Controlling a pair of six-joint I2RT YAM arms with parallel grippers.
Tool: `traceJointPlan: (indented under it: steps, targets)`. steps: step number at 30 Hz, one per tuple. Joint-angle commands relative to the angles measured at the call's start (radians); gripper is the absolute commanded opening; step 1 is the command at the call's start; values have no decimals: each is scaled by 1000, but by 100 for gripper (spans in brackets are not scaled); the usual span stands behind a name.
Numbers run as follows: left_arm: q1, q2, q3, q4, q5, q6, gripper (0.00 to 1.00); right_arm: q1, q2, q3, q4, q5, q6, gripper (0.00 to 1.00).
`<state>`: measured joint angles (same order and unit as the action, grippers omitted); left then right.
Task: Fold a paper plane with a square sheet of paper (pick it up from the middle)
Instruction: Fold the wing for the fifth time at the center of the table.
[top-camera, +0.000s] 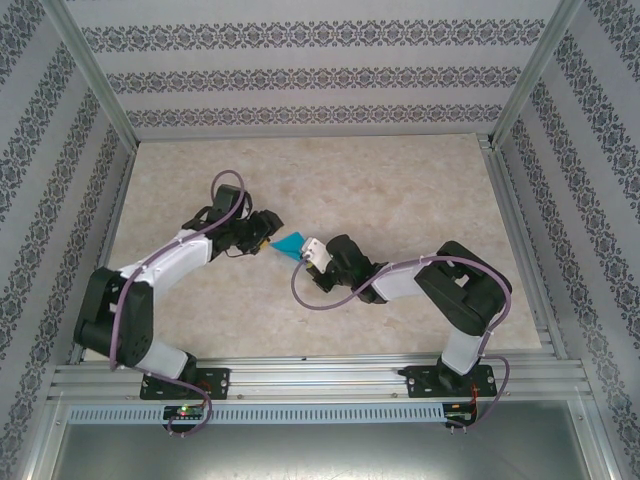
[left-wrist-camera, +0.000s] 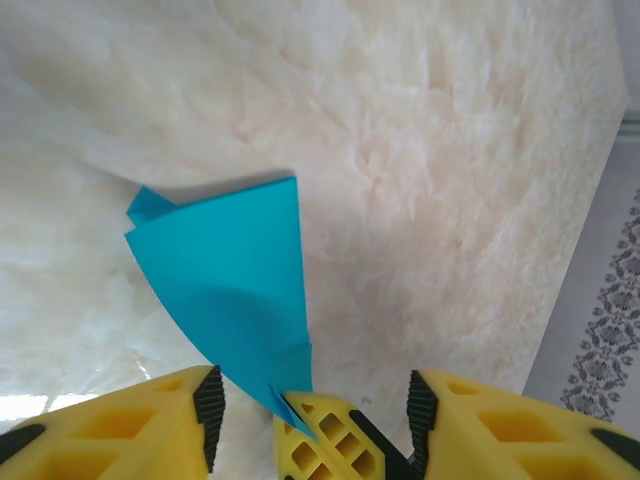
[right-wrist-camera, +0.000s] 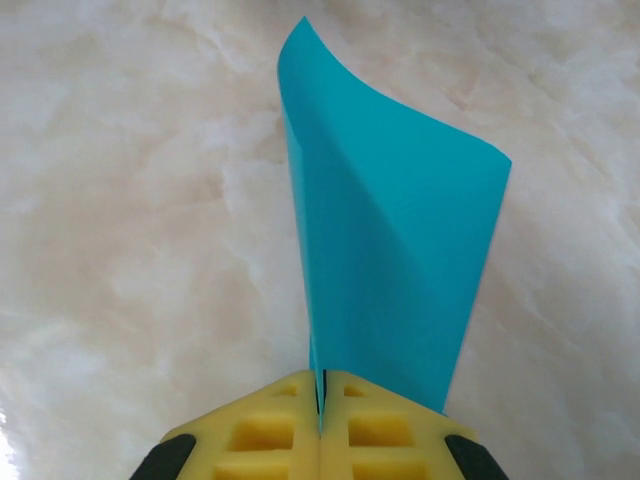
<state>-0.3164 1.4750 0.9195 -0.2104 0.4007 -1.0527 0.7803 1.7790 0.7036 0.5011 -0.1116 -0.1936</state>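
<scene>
The pale table holds the blue paper near its middle, between the two claws. The paper is bent over. It is thin at the right claw and gets wider toward the left claw. The right claw pinches the thin end tight. The left claw is wide open and holds nothing.

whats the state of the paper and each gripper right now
teal-blue folded sheet of paper: folded over, bowed, not flat, narrow end pinched
right yellow-fingered gripper: shut on the paper's narrow end
left yellow-fingered gripper: open, clear of that pinched end
</scene>
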Motion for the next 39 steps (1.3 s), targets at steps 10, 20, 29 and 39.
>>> traceJointPlan:
  steps: [10, 20, 29, 39]
  targets:
    - [-1, -100, -276, 301, 58, 2, 58, -65, 58, 103, -95, -252, 422, 0]
    - [-42, 11, -352, 548, 131, -22, 48, -69, 118, 142, -86, -332, 588, 0]
    - [-66, 62, -356, 618, 144, -13, 41, -99, 117, 122, -22, -361, 721, 0]
    - [-71, 93, -336, 647, 163, -3, 32, -153, 151, 70, 157, -466, 935, 0]
